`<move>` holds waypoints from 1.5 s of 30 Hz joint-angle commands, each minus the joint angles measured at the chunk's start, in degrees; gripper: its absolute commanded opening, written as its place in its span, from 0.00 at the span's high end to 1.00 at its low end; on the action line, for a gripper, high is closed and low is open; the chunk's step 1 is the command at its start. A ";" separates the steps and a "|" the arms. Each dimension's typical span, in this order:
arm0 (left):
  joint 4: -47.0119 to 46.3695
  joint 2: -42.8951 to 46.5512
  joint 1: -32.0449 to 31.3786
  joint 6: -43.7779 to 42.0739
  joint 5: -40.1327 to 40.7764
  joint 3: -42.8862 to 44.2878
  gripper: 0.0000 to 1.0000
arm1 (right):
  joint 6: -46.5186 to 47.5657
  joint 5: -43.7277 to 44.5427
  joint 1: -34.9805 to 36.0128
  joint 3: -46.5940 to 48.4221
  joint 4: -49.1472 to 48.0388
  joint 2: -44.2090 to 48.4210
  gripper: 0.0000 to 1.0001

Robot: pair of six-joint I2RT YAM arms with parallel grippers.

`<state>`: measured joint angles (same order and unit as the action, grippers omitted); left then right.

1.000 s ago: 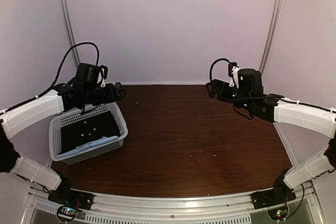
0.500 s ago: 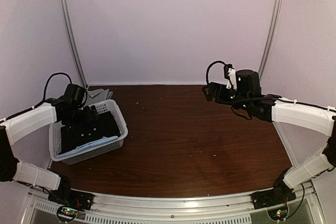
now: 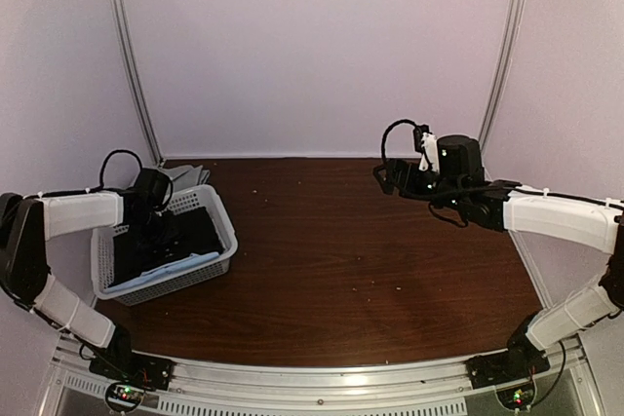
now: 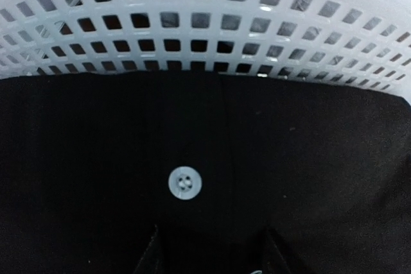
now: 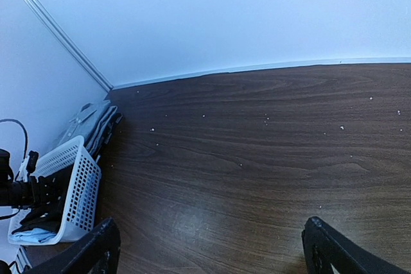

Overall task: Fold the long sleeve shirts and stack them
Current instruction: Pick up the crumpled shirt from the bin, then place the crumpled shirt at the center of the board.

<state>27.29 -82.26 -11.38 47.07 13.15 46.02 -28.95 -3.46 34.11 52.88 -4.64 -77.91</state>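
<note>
Left gripper (image 3: 159, 229): down inside basket (image 3: 230, 237), fingers (image 4: 149, 256) part-way apart over black shirt (image 4: 289, 178); couldn't tell if cloth was pinched.
Right gripper (image 5: 215, 255): spread wide, empty, hanging over far right of table (image 3: 370, 250), well apart from basket.
Black shirt position: top of pile in basket, directly under left gripper; placket with button (image 4: 185, 183) ran straight away from fingers toward basket wall.
Light blue shirt (image 3: 185, 265): under black one, showing at basket's near edge.
Greyish shirt (image 3: 185, 174): on table behind basket.
Nearer arm: left, clearly; judged the pick its job, lifting up and out.
</note>
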 commanded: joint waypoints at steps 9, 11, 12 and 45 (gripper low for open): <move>-1.34 2.03 0.48 -6.47 2.83 5.85 1.00 | -0.98 -1.61 -0.34 -0.39 -1.94 0.66 0.00; -0.05 4.94 0.43 -8.38 2.53 8.10 1.00 | -1.02 -1.67 -0.36 -0.25 -2.14 0.65 0.00; 0.52 6.16 0.40 -9.32 2.32 9.40 1.00 | -1.01 -1.64 -0.36 -0.15 -2.27 0.66 0.00; -14.36 -4.36 -29.72 -17.46 -22.05 59.06 1.00 | 3.06 -0.23 2.01 1.25 -5.77 4.98 0.00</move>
<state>19.40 -83.35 -36.95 30.85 -4.93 100.53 -28.08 -8.45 35.70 53.01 -11.09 -77.62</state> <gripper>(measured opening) 0.025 0.997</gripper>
